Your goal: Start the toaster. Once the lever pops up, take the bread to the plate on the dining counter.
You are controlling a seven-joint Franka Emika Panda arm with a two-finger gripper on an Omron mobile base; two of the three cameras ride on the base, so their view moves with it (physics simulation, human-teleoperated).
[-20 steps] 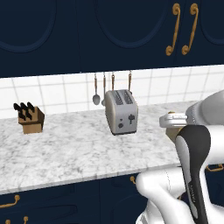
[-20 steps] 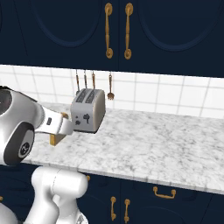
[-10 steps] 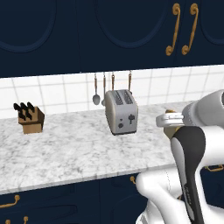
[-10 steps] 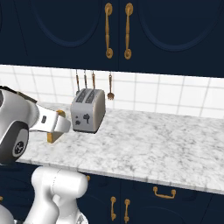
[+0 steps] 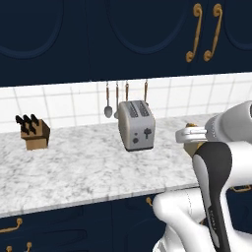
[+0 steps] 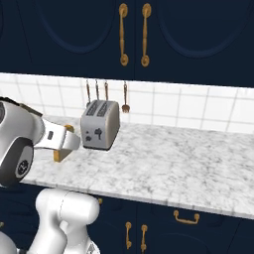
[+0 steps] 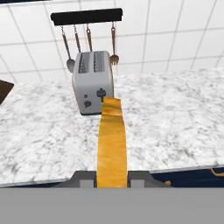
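The bread (image 7: 112, 140), a slice with a golden-brown crust, stands edge-on between the two finger tips of the pincer (image 7: 112, 177), clamped at its lower end and pointing away from the hand toward the toaster (image 7: 93, 81). In the hand view the slice's far end overlaps the foot of the toaster's narrow face, though whether it touches cannot be told. That silver two-slot toaster sits straight ahead of the pincer on the white-grey marbled counter (image 7: 175, 118), its slots empty and its small dark lever (image 7: 101, 93) on the face turned toward the hand. Above and beyond the toaster, a black rail (image 7: 86, 16) on the white tiled wall carries hanging utensils (image 7: 113, 43).

In the left base view the pincer (image 5: 193, 142) hovers beside the counter's (image 5: 74, 167) front edge, well to the right of the toaster (image 5: 136, 125), with a tan corner of the bread (image 5: 191, 147) peeking out beneath the white hand. A wooden knife block (image 5: 33, 133) stands far to the left of it. In the right base view the bread (image 6: 61, 153) shows under the white wrist, just left of the toaster (image 6: 100, 124), beneath dark navy cabinets (image 6: 188, 39).
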